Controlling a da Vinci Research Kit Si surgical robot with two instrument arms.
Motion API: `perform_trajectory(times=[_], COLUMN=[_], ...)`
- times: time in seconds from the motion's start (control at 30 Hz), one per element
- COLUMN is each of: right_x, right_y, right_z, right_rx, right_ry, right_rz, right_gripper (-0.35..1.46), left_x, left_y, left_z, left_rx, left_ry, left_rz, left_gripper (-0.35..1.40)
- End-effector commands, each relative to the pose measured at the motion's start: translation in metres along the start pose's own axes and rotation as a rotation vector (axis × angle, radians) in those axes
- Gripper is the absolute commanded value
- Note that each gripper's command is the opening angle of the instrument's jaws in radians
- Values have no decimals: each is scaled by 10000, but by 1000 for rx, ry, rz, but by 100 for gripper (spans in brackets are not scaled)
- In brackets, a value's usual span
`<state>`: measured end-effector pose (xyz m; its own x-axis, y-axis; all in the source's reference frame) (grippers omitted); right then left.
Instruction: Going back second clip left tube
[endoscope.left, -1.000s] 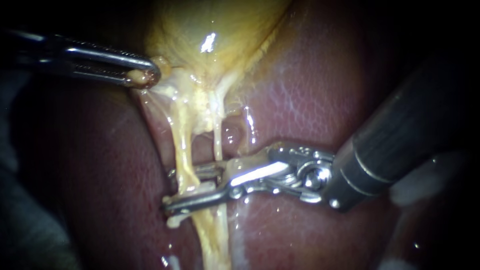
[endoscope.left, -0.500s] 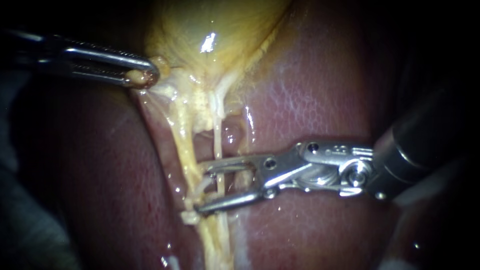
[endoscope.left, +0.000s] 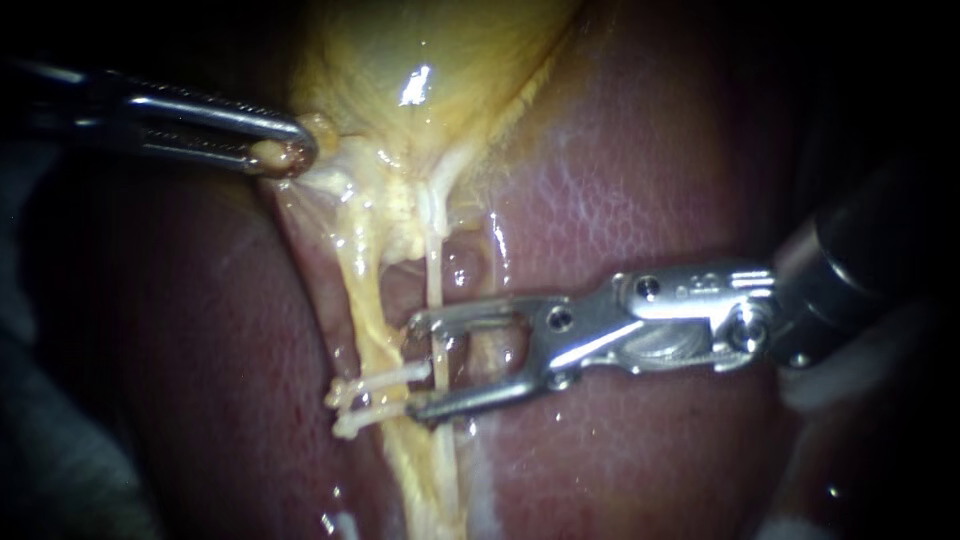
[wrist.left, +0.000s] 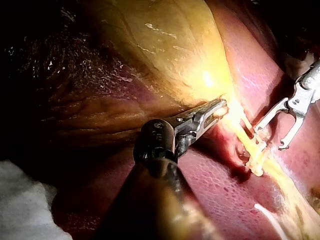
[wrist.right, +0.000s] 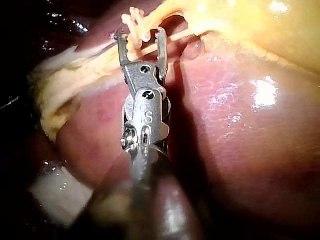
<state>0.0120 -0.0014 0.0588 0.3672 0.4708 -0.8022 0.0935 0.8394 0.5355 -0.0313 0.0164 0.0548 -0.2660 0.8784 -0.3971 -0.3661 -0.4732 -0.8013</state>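
The right instrument had its jaws wide open, gripping nothing; a thin tube crossed the gap. Just ahead of its tips, 2 white clips sat on the left tube. The left instrument had its jaws clamped on pale tissue beside the gallbladder.

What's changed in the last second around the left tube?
The right instrument has drawn back to the right, off the left tube, and stands open. Two white clips now show across that tube. The left instrument still holds the tissue beside the gallbladder; the liver has not shifted.
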Motion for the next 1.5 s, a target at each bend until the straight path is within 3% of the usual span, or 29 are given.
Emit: perform_trajectory(times=[0.03, 0.37, 0.57, 0.8, 1.1, 1.27, 1.5], right_x=[2, 37, 45, 43, 43, 42, 42], right_y=[-1, -17, -23, -22, -23, -23, -23], right_z=[-7, -88, -115, -119, -121, -121, -122], right_rx=[-10, -63, -96, -100, -99, -99, -101], right_ry=[-11, -20, -49, -65, -65, -65, -66], right_rz=[-30, -153, -156, -165, -165, -165, -166], right_gripper=[49, 50, 49, 49, 50, 50, 50], left_x=[0, 0, 0, -3, -21, -26, -27], left_y=[0, 0, 0, -4, -25, -29, -30], left_z=[0, 0, 0, 8, 44, 64, 64], left_rx=[2, 2, 2, 6, 12, 3, 4], left_ry=[1, 1, 0, 3, 5, -7, -10], left_rz=[-1, 0, 0, 2, 17, 27, 28], left_gripper=[-35, -35, -35, -35, -35, -35, -35])
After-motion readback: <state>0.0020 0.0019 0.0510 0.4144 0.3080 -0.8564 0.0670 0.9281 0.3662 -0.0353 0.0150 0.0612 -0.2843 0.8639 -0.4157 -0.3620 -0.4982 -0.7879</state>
